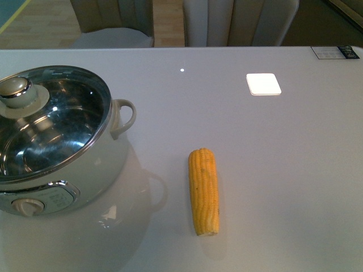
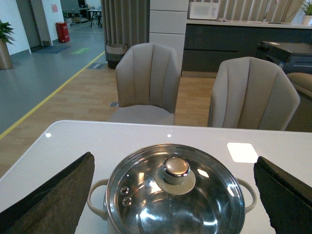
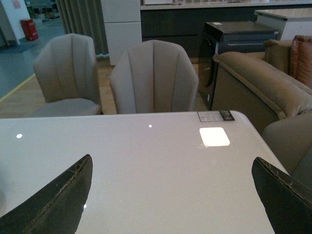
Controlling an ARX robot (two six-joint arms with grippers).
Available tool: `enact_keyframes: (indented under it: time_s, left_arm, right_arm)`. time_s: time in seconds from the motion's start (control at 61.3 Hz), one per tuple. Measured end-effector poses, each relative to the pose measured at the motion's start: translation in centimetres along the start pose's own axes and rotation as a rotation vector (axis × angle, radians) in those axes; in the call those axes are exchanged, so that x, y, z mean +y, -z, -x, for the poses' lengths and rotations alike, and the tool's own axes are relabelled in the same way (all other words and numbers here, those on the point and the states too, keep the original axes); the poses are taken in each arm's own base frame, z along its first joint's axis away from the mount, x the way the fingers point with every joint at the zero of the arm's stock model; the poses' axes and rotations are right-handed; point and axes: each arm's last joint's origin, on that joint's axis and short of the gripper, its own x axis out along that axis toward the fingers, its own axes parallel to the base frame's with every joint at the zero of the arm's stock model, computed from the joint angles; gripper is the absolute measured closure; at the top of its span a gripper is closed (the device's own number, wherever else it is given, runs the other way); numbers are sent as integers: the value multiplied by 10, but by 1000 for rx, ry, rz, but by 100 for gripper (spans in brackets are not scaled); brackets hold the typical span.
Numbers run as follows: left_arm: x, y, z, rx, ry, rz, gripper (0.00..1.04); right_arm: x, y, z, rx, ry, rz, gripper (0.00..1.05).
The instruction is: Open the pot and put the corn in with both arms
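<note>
The white pot (image 1: 62, 187) stands at the left of the table, its glass lid (image 1: 51, 122) on and the pale knob (image 1: 16, 90) at the lid's middle. The yellow corn (image 1: 204, 191) lies on the table to the right of the pot, lengthwise away from me, apart from it. Neither arm shows in the front view. In the left wrist view my left gripper (image 2: 174, 160) hangs open above the pot (image 2: 175, 200), its dark fingers (image 2: 53, 200) wide on either side of the knob (image 2: 175, 168). My right gripper (image 3: 172, 160) is open over bare table (image 3: 146, 185); the corn is out of that view.
Two beige chairs (image 2: 146, 83) stand beyond the table's far edge. A label sticker (image 1: 336, 52) sits at the far right corner, and a bright square reflection (image 1: 263, 84) lies near it. A sofa (image 3: 263, 92) stands off the table's right side.
</note>
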Motion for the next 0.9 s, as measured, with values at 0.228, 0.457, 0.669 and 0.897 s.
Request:
enact_keyframes:
  time_s: [0.228,0.457,0.669,0.897]
  left_arm:
    - [0,0,0,0,0,0,7]
    - [0,0,0,0,0,0,7]
    - [0,0,0,1,0,0,7]
    - [-7,-6,-10,538,-109,177,7]
  right_arm:
    - [0,0,0,0,0,0,9]
    - [0,0,0,0,0,0,9]
    - [0,0,0,0,0,0,9]
    - [0,0,0,0,0,0,9]
